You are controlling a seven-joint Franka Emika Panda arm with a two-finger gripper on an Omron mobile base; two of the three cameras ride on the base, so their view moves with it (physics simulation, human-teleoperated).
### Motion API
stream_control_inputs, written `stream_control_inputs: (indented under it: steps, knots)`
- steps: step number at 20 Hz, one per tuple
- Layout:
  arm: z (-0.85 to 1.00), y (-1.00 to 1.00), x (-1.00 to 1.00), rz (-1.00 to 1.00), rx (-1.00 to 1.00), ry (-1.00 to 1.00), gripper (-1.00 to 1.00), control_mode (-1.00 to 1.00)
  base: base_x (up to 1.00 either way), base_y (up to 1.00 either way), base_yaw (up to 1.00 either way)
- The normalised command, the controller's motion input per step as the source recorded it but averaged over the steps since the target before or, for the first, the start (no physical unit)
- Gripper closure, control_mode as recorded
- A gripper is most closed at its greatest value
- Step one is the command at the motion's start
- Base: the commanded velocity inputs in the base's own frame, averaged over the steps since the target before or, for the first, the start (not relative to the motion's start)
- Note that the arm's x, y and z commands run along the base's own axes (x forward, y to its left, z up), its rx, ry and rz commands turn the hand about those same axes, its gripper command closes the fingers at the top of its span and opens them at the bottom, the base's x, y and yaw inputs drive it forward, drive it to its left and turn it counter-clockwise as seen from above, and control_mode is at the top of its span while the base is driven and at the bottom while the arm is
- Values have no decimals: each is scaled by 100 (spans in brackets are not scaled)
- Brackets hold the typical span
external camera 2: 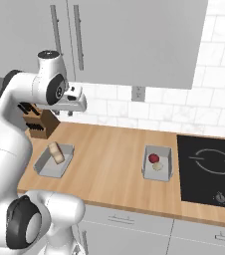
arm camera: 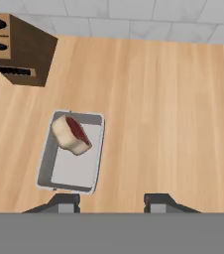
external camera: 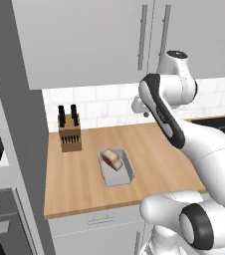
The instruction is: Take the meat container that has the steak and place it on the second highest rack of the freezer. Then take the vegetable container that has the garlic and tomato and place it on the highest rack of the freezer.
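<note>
Wood grain runs across the smooth tan desk [external camera: 149, 149], backed by white tile. The meat container [external camera: 117, 169], a shallow rectangular tray of pale grey plastic, sits near the desk's left end, closer to its front edge, in front of a brown knife block [external camera: 69, 133]. Inside, the steak [external camera: 112, 159] is a thick rounded chunk, tan on top with dark red cut sides, lying toward the tray's back end. The right base view adds the vegetable container [external camera 2: 157, 163], a like tray beside a black cooktop [external camera 2: 211, 169], holding a small round tomato [external camera 2: 154, 158] and a pale lump. The tool [arm camera: 111, 202] hangs above the desk, empty, fingers apart.
</note>
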Motion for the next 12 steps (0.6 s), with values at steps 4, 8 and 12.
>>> stream_control_inputs:
  steps: [4,8,12]
  knots:
    - [-5,31,-9,-6,0,0,-100,-100,0,0,0]
    - [-39,59,-45,-54,18,6,-100,-100,0,0,0]
    - [-51,32,-52,-72,24,13,-100,-100,0,0,0]
